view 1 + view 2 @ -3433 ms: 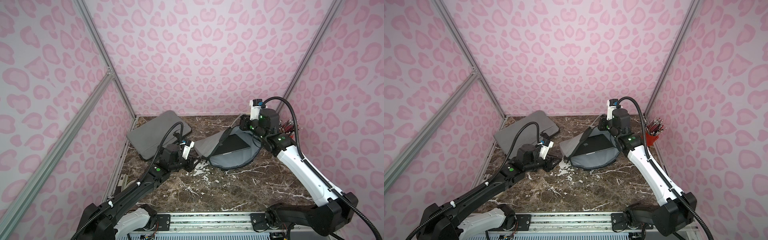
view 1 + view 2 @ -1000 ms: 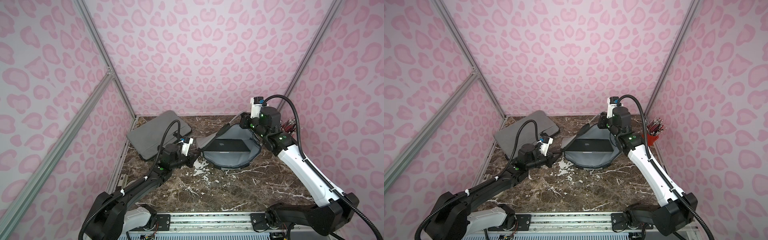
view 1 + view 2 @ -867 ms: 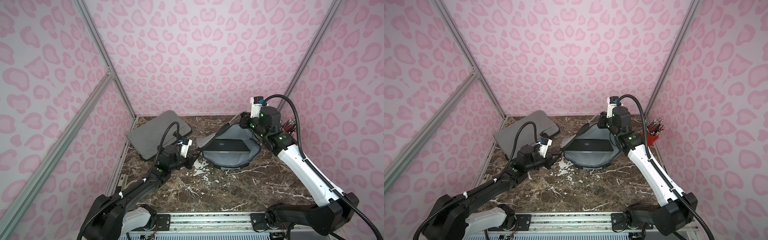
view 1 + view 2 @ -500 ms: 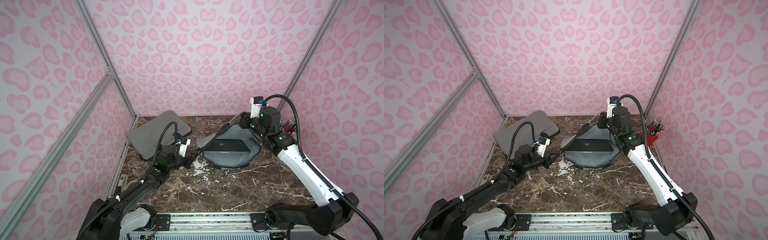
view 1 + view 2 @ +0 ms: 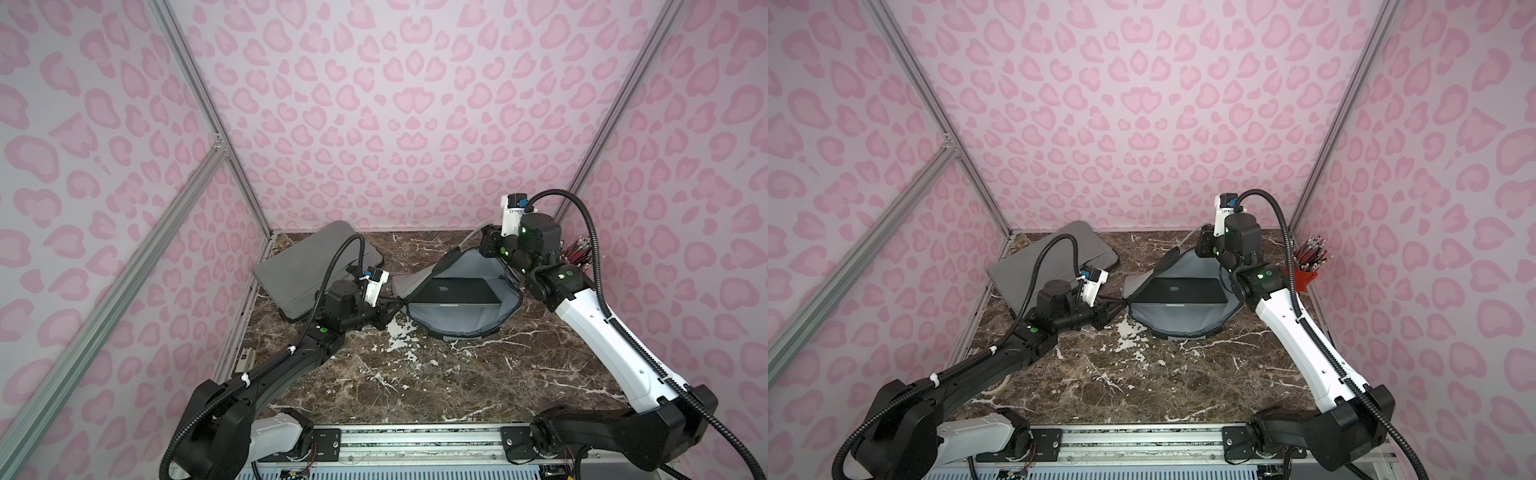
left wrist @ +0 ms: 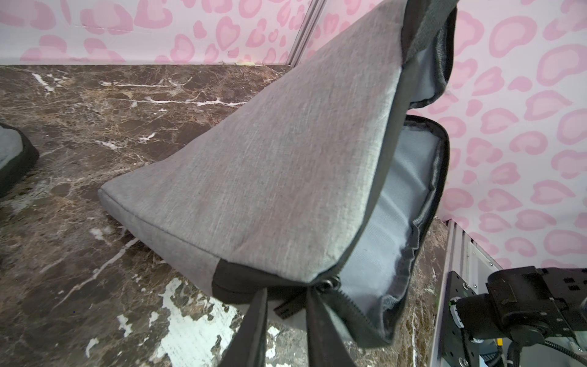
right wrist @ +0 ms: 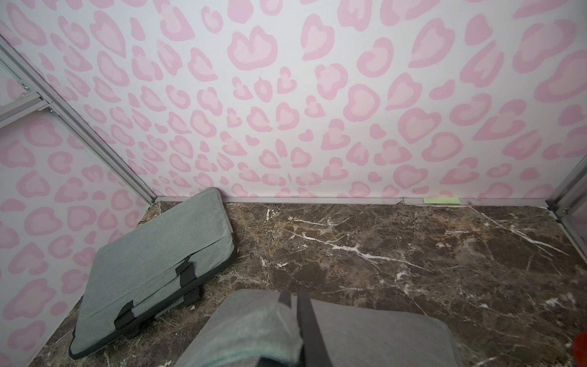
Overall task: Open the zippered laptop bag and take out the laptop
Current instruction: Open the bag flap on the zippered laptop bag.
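Two grey bags lie on the marble bench (image 5: 415,374). Left of centre in both top views a zipped spare bag (image 5: 307,266) lies flat toward the back wall, no part of the job, and to its right, mid-frame, the laptop bag (image 5: 457,324) gapes open. At that bag's lower-left corner the left hand (image 6: 287,295) sits low, its arm stretched almost flat over the bench from the lower left of the frame. The left wrist view shows its fingers (image 6: 251,333) slightly spread, with the zipper pull (image 6: 289,309) lying between them, seemingly not gripped. The zipper looks run to its end there, which would explain a loose hold. The dark laptop (image 5: 455,291) lies flat on the lining inside, exposed and untouched. The flap (image 6: 286,159) slants up to the right because the right hand (image 7: 293,298), pressed together on its far corner, lifts it clear of the laptop. That arm climbs from the lower right, wrist nearly level over the bag. Near the right edge a red cup of pencils (image 5: 1306,278) stands beside that arm. Opening looks done; the taking out remains.
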`<state>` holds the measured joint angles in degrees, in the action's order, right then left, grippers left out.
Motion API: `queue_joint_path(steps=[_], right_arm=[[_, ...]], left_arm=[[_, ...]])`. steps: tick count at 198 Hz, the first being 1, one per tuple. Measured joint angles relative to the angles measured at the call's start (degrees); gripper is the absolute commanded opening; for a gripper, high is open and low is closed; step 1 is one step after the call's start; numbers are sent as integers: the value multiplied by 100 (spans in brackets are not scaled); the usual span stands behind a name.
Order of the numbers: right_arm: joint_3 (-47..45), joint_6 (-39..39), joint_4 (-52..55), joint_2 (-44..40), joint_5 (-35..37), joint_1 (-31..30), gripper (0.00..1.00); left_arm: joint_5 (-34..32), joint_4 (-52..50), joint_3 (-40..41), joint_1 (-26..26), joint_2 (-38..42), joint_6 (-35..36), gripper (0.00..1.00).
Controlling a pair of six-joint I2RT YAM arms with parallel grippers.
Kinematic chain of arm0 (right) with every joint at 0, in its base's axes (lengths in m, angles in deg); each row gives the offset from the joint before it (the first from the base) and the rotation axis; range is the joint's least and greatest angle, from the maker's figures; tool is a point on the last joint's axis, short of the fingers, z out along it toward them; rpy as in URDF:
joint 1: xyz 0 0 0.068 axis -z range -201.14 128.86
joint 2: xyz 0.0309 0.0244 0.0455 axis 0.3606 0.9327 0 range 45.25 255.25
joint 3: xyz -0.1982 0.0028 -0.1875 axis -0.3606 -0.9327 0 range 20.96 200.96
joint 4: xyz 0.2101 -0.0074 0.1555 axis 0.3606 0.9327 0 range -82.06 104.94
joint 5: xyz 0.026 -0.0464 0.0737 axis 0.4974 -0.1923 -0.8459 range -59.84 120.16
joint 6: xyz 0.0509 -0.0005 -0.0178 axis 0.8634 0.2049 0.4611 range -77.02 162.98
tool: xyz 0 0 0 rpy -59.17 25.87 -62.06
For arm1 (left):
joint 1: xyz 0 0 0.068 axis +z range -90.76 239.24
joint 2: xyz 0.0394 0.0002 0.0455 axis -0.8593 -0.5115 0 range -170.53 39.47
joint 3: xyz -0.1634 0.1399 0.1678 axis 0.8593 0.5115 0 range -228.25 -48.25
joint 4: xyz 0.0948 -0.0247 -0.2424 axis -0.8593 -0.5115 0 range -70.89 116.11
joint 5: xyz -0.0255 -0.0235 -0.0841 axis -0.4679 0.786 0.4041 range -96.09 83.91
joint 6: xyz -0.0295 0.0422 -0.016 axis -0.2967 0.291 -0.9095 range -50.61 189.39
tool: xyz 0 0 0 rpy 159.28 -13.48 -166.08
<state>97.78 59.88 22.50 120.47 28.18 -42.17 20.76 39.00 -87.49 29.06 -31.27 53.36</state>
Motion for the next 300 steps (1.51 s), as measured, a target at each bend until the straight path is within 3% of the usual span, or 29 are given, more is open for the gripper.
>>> queue_joint_path(steps=[168,195,238,300], right_arm=[[0,7,15,85,2,-63,0],[0,7,24,85,4,-70,0],[0,7,39,85,7,-109,0],[0,4,83,68,48,-114,0]], left_arm=[[11,-249,37,-208,-87,105,26],[33,-240,-92,-210,-299,122,21],[52,-170,-136,-284,-531,107,1],[-52,-92,-177,-326,-573,57,0]])
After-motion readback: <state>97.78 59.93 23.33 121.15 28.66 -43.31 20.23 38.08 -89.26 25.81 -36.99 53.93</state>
